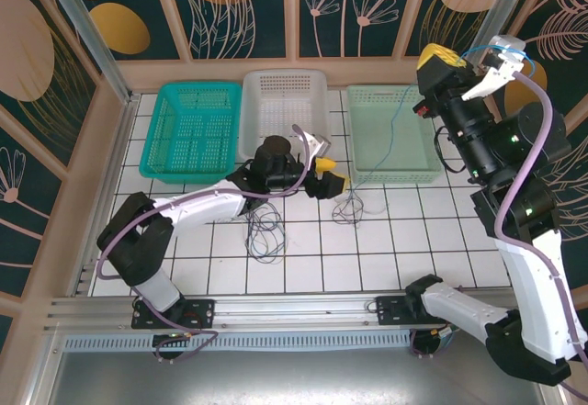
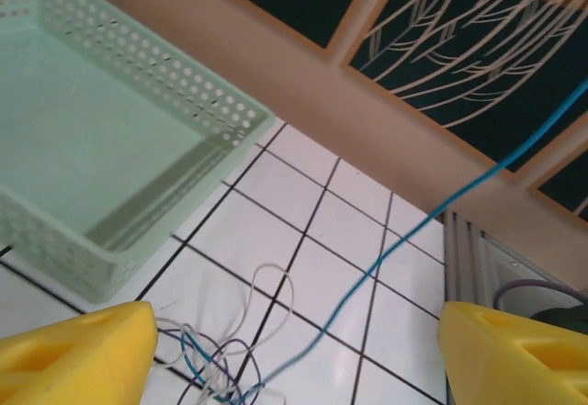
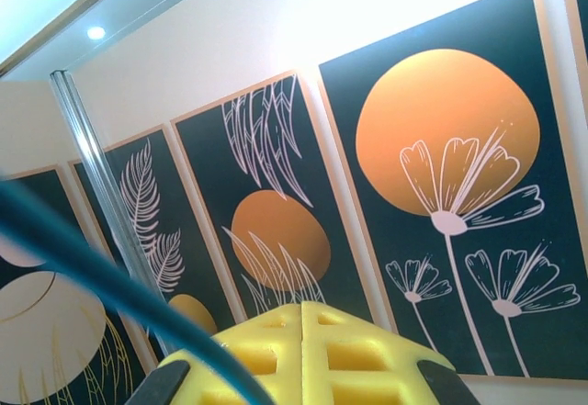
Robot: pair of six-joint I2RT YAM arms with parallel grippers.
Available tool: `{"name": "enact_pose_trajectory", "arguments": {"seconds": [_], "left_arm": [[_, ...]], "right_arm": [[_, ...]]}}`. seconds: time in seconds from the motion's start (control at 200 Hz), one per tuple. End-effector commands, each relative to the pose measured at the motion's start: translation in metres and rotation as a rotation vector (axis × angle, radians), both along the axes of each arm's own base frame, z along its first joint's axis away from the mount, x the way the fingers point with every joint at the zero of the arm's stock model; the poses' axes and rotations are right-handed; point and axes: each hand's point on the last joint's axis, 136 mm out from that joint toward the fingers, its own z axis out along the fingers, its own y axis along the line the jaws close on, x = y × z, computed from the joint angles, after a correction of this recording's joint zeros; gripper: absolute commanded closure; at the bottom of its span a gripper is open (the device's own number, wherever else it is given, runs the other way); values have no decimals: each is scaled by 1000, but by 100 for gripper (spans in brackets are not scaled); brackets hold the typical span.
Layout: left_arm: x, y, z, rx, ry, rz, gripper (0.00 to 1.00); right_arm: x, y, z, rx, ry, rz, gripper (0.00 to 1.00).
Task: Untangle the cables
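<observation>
White-tiled tabletop, three baskets along the far edge; no cable sorted into any of them, as far as shows. Right gripper is raised high, pads together, apparently clamped on the blue cable, which runs slack down to a small knot of pale and dark strands just in front of the green basket; left gripper hovers beside that knot, jaws wide apart, holding nothing. Judged early: one strand lifted partway out, knot not yet freed, dark loops by the left arm untouched.

From the high right pincer, a blue cable down to a tangle beside the left pincer
</observation>
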Motion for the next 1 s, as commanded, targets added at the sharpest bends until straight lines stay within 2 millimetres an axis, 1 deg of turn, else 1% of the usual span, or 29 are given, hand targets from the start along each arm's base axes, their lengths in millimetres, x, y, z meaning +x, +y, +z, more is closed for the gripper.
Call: {"name": "enact_pose_trajectory", "arguments": {"seconds": [0.0,0.06,0.07,0.08,0.15,0.265,0.39,0.435,0.545,0.576,0.591,0.596,0.646,0.681,0.751,0.786,0.901,0.996], "left_arm": [[-10,-17,30,-81,-81,-108,20],[-14,-22,35,-79,-113,-137,19],[-13,-25,26,-66,-103,-143,19],[-12,-26,24,-62,-102,-148,19],[-17,-33,20,-56,-107,-197,19],[-35,-46,22,-79,-101,-320,19],[-52,-54,24,-103,-104,-400,19],[-53,-58,22,-99,-102,-400,19],[-46,-66,17,-82,-94,-394,22],[-45,-68,18,-84,-93,-396,27],[-44,-69,18,-84,-92,-400,31],[-44,-70,18,-85,-93,-400,34],[-42,-74,19,-81,-87,-404,57],[-39,-76,18,-70,-80,-398,71],[-36,-78,21,-61,-84,-385,92],[-33,-77,23,-57,-89,-364,100],[-30,-73,37,-57,-123,-328,100],[-33,-67,58,-86,-153,-320,100]], "right_arm": [[2,0,3,20,-2,5,100],[4,2,0,24,3,10,100],[4,2,1,25,2,10,100],[4,2,0,24,2,10,100],[5,3,0,25,2,9,100],[5,2,3,26,-1,6,100],[6,-2,3,29,4,-15,100],[5,-3,4,32,4,-15,100],[5,1,3,31,7,7,100],[6,2,3,29,7,9,100],[6,3,2,28,8,10,100],[6,3,2,29,9,10,100],[6,2,2,25,8,4,100],[6,-1,2,24,8,-7,100],[7,-5,0,20,15,-34,100],[8,-8,-1,20,20,-50,100],[12,-15,-13,13,51,-98,100],[19,-21,-30,4,92,-145,100]]}}
